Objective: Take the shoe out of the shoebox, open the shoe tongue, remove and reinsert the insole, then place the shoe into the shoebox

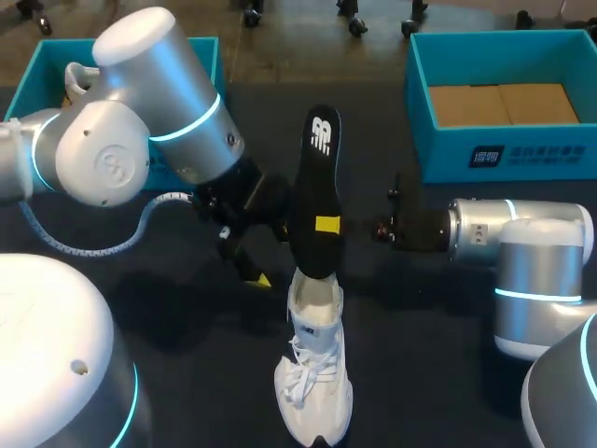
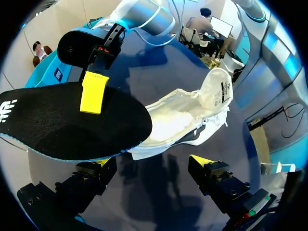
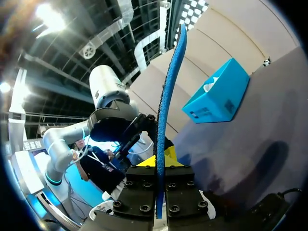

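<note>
A white shoe lies on the dark table, toe toward the front edge, its opening spread wide. A black insole with a blue underside stands nearly upright over the shoe's heel, its lower end at the opening. My right gripper is shut on the insole, one yellow fingertip flat on the black face. My left gripper hangs open just left of the insole, its fingers apart with nothing between them, above the table beside the shoe.
A teal shoebox at the back left holds another white shoe. A second teal shoebox at the back right has cardboard inside. My left arm stands to the left of the insole.
</note>
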You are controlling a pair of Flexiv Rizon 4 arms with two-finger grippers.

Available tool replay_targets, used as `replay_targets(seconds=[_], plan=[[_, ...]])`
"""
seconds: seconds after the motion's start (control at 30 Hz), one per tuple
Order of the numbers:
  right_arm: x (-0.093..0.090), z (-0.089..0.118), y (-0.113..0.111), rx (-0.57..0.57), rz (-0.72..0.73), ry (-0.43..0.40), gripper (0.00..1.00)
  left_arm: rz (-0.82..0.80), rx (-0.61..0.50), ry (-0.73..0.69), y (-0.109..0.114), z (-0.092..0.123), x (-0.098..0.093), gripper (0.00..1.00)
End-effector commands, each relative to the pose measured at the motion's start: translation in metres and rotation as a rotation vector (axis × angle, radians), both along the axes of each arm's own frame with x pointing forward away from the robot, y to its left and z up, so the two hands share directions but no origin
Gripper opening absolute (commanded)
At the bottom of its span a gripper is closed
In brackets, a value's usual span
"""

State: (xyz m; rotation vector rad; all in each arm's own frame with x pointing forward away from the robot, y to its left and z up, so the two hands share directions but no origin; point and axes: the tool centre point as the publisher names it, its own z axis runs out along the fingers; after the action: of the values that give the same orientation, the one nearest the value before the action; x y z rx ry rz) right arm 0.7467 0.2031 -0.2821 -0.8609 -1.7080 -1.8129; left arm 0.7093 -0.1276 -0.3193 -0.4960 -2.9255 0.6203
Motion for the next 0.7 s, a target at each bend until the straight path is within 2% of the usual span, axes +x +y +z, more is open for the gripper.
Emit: replay_targets(seconds=[0.03,0.13,0.17,0.33,0.7], plan=[[-0.002,0.001,0.000,-0.003,-0.005,0.000,0.00,-0.002,0.001,0.000,-0.001,-0.001,0.001,1.00],[-0.002,0.001,0.000,-0.003,-0.005,0.000,0.00,-0.002,0.001,0.000,-0.001,-0.001,0.001,1.00],[-0.002,0.001,0.000,-0.003,-0.005,0.000,0.00,0.043,0.020,-0.033,-0.004,-0.006,0.000,1.00],[-0.004,-0.004,0.002,0.004,0.003,-0.002,0.00,0.106,0.023,-0.013,-0.008,-0.026,-0.002,1.00],[-0.017,-0.010,0.006,0.024,-0.003,-0.025,0.00,0.112,0.034,-0.016,-0.005,-0.041,-0.011,1.00]])
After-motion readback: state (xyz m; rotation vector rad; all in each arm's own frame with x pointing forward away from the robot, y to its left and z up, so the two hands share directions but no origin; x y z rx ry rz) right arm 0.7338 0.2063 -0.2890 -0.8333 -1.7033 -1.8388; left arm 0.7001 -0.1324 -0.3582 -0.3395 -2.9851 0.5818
